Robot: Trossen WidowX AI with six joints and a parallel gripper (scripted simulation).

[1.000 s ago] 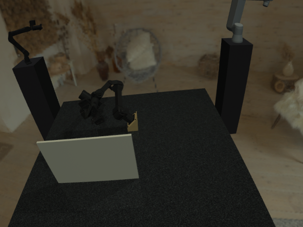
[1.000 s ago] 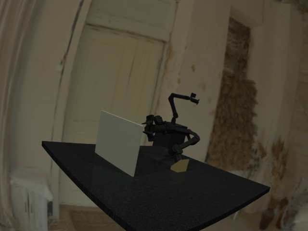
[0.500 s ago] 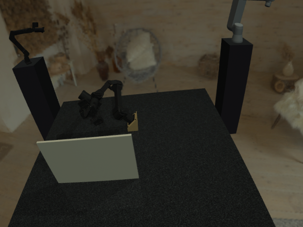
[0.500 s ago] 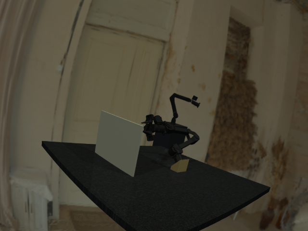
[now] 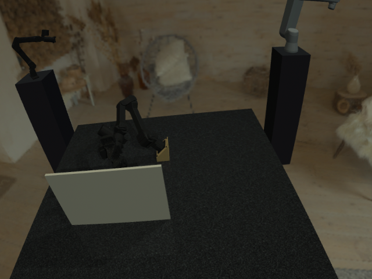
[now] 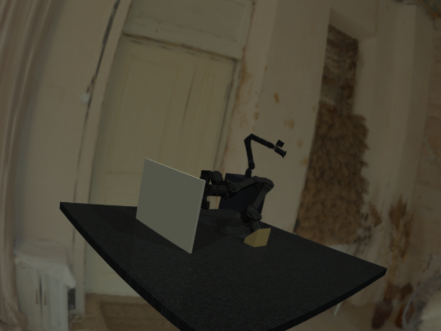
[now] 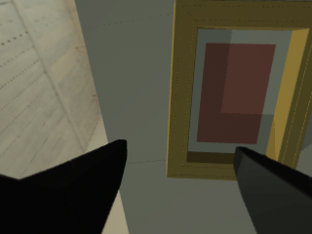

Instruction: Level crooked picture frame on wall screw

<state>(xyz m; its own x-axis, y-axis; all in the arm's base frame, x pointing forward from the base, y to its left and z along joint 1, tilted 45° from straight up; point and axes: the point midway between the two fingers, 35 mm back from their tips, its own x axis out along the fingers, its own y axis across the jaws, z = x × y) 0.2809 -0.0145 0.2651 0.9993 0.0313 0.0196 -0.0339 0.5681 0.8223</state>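
Picture frame (image 7: 181, 97) hangs on the pale board (image 7: 132, 88) (image 5: 111, 195) (image 6: 169, 205), upper right in the wrist view. The hand (image 7: 181, 145) is part open, empty, its right finger near the frame's bottom edge.
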